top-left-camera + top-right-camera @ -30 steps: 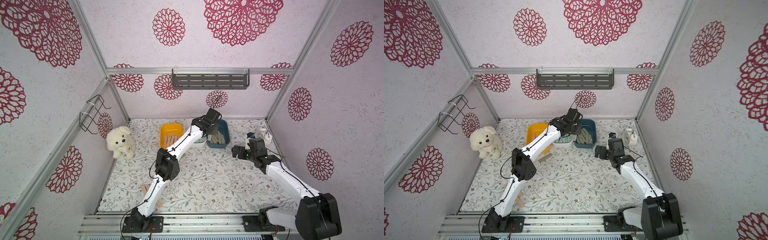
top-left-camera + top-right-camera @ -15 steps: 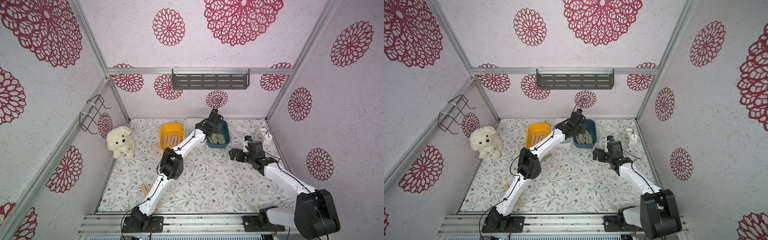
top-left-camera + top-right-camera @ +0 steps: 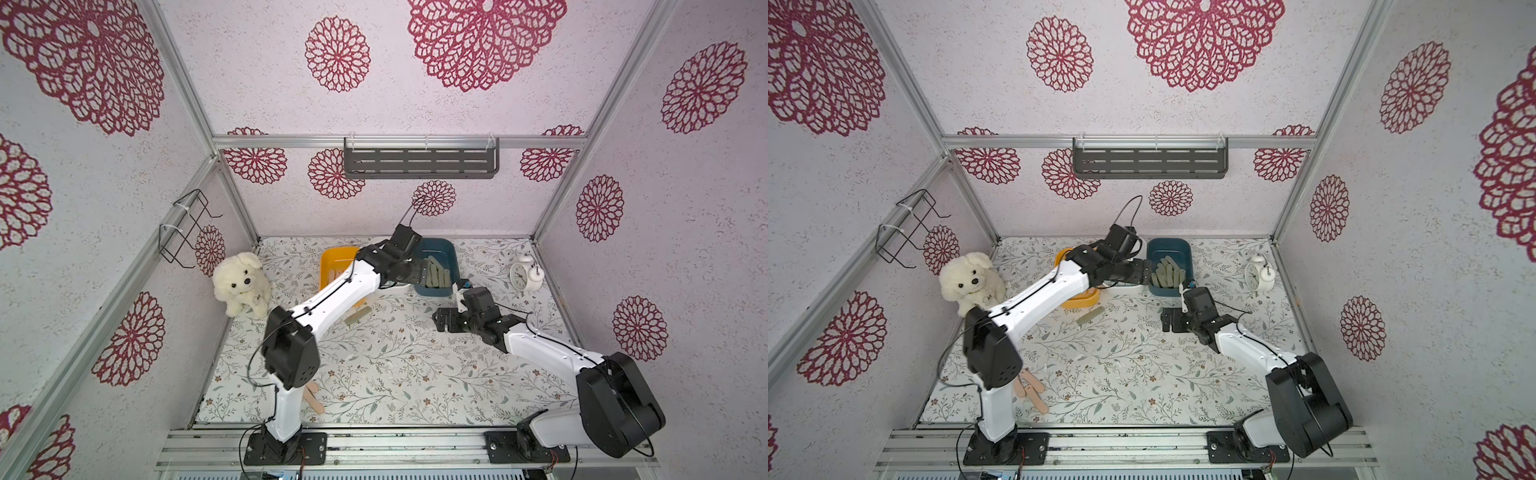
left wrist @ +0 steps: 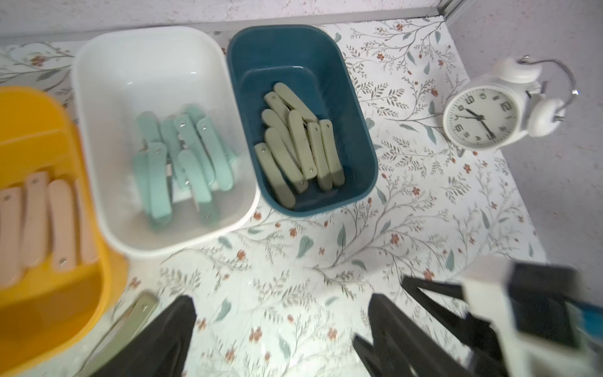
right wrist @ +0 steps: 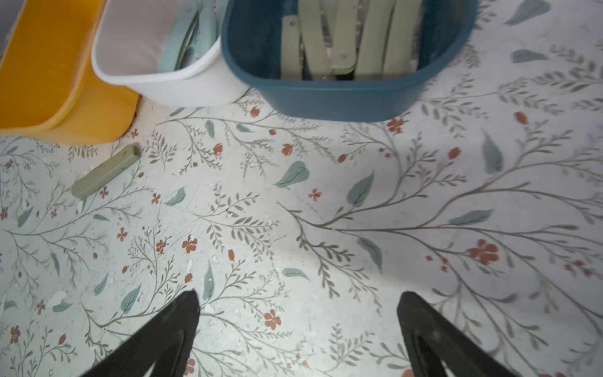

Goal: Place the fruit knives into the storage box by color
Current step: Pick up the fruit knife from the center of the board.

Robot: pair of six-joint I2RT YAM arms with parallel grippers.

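Observation:
Three storage boxes stand side by side at the back. The yellow box [image 4: 39, 293] holds peach fruit knives [image 4: 36, 218], the white box [image 4: 146, 65] mint ones [image 4: 182, 156], and the blue box [image 4: 293, 49] sage ones [image 4: 300, 143]. One sage knife [image 3: 356, 318] [image 5: 106, 171] lies on the table in front of the yellow box. Peach knives [image 3: 1032, 388] lie near the left arm's base. My left gripper [image 3: 419, 273] [image 4: 284, 313] hangs open and empty by the near edges of the white and blue boxes. My right gripper [image 3: 442, 322] [image 5: 297, 310] is open and empty over the table in front of the blue box.
A white alarm clock [image 3: 524, 274] stands right of the blue box. A plush dog [image 3: 243, 284] sits at the left wall. A wire rack [image 3: 185, 226] hangs on the left wall and a grey shelf [image 3: 419, 158] on the back wall.
My left gripper has gone from shut to open above the boxes, and its elbow has swung left. My right gripper has moved left and nearer, still open.

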